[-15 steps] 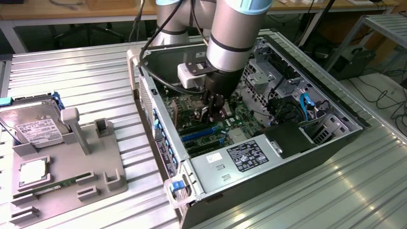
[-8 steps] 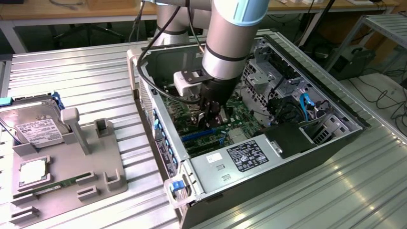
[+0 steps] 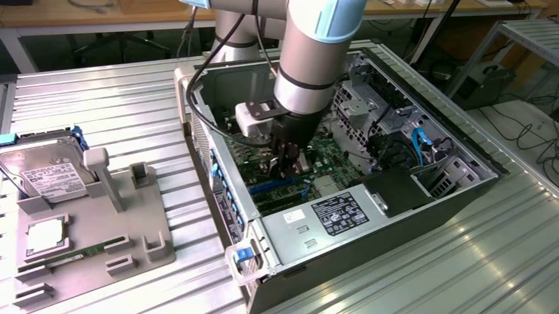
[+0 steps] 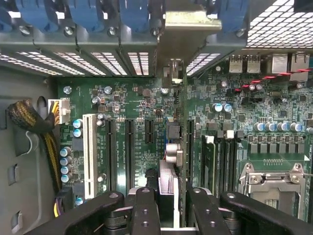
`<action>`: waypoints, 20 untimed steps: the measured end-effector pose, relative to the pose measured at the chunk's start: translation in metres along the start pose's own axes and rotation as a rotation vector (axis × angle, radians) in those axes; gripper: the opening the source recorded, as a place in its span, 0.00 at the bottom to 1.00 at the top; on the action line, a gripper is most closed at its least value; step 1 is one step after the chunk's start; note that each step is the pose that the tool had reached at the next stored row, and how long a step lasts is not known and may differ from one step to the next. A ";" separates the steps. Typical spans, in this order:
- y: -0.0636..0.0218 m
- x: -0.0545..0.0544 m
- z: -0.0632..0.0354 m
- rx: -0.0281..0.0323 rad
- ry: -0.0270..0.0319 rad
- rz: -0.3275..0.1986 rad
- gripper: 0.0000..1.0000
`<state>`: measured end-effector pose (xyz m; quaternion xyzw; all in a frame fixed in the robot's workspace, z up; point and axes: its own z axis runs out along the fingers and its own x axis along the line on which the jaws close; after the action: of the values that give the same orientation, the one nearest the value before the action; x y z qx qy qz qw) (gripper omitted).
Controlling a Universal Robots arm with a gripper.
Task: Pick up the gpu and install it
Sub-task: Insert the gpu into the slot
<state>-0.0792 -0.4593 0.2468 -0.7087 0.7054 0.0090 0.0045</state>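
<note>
Fingers (image 4: 146, 215) of black metal stand partly closed, one on each side of the gpu (image 4: 172, 166), a thin green circuit card seen edge-on with a pale silvery bracket strip at its far end. The gripper (image 4: 168, 208) holds the card upright over the green motherboard (image 4: 137, 98), in line with the row of dark expansion slots (image 4: 129, 152) and the white slot (image 4: 89, 154). In the exterior view the gripper (image 3: 287, 167) reaches down into the open black computer case (image 3: 419, 216), which lies on the ribbed metal bench (image 3: 489, 255). At the exterior view's left, a grey holder tray (image 3: 96, 242) carries a boxy silver hard drive (image 3: 48, 173).
</note>
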 end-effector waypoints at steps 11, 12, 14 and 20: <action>0.0027 0.000 0.0113 0.0000 0.0001 0.000 0.28; 0.0027 0.000 0.0128 0.0000 0.0001 0.000 0.28; 0.0028 0.000 0.0139 -0.0003 0.0002 0.000 0.28; 0.0026 0.000 0.0141 -0.0024 0.0001 0.000 0.28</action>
<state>-0.0819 -0.4593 0.2327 -0.7088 0.7054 0.0098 0.0036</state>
